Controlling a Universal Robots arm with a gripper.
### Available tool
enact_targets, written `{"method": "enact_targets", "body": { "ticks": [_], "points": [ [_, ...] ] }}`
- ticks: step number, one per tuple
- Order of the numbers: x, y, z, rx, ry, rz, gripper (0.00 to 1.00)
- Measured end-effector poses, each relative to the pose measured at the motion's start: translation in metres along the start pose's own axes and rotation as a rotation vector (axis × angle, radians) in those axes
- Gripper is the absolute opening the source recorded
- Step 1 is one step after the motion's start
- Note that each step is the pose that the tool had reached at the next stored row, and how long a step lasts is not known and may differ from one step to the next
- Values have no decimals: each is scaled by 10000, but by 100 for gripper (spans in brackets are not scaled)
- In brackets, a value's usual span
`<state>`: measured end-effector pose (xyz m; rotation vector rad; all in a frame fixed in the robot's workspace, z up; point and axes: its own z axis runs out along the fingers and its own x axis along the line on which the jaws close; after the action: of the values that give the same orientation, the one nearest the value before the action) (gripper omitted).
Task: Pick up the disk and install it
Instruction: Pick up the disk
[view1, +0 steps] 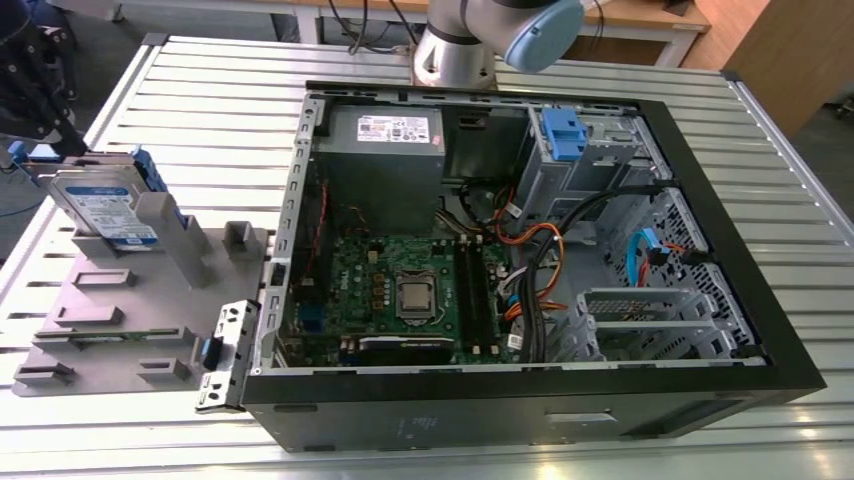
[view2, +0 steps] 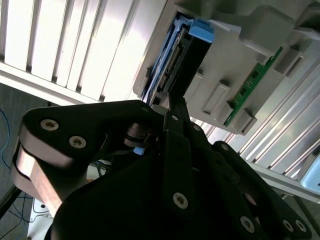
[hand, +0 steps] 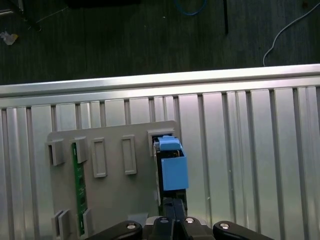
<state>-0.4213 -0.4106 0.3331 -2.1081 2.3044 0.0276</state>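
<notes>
Cannot tell grip of gripper, dark against end of disk (hand: 172, 170). Stands on edge in grey holder (view1: 134, 300), exterior view's left of open case (view1: 534, 420); leaning, label face up-tilted, long axis unclear.

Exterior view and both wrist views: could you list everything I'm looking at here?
disk: one, silver with blue bracket, upright in the grey holder
holder: one, grey, on table at the exterior view's left
circuit strip: one, green, in a holder slot
computer case: one, black, open, mid-table
motherboard: one, green, inside case
clip: one, blue, in the case's drive bay
table: one, silver slats
robot arm: one, grey, beyond the case
hand: one, black, right by the disk
</notes>
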Motion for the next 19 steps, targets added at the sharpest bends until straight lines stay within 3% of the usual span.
{"method": "enact_targets", "body": {
  "ticks": [13, 19],
  "points": [
    [-1, -18, 0, -1, 1, 0, 11],
    [-2, -19, 0, -1, 1, 0, 35]
  ]
}}
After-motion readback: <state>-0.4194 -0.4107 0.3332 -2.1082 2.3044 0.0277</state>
